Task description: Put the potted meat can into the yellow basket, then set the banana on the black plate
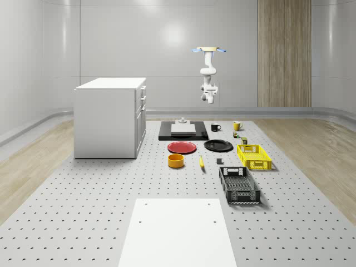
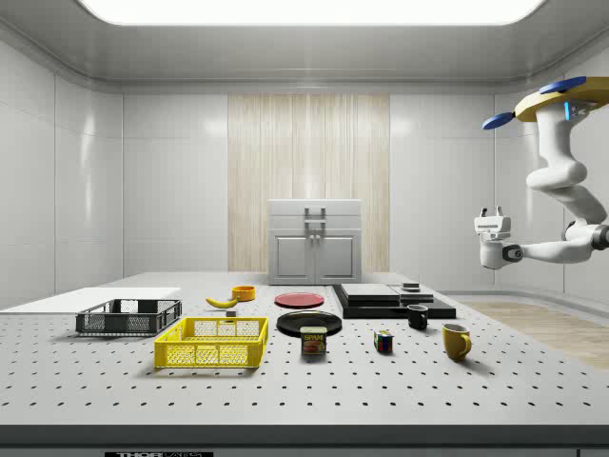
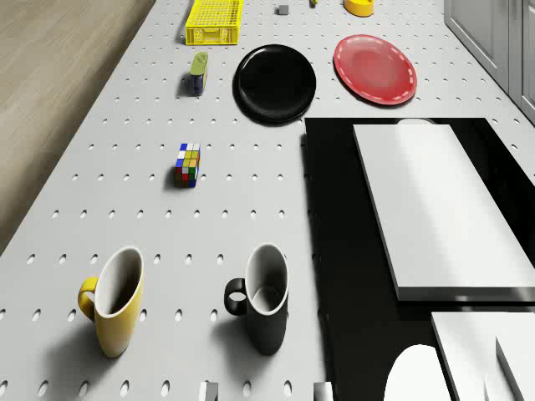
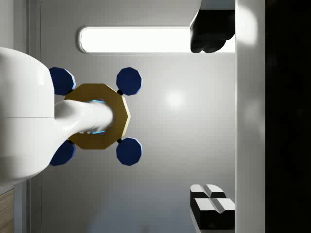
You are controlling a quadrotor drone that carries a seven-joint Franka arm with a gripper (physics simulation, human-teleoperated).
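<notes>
The potted meat can (image 2: 314, 342) stands on the table beside the yellow basket (image 2: 213, 343), also seen as can (image 3: 198, 73) and basket (image 3: 215, 21). The banana (image 1: 201, 162) lies near the orange bowl, in front of the black plate (image 1: 218, 146) when seen in the whole-scene view. The plate (image 3: 274, 82) has nothing on it. The drone (image 1: 208, 50) hovers high over the table's far end, above the mugs and the black slab. My gripper (image 2: 491, 215) hangs well above the table, far from the can. In the wrist view the gripper (image 4: 211, 116) is open and empty, facing the drone's underside.
A black mug (image 3: 261, 298), a yellow mug (image 3: 113, 301) and a puzzle cube (image 3: 187, 164) stand below the drone. A black slab with white blocks (image 1: 183, 130), a red plate (image 1: 182, 147), an orange bowl (image 1: 176, 161), a black basket (image 1: 239, 184) and a white cabinet (image 1: 111, 117) share the table.
</notes>
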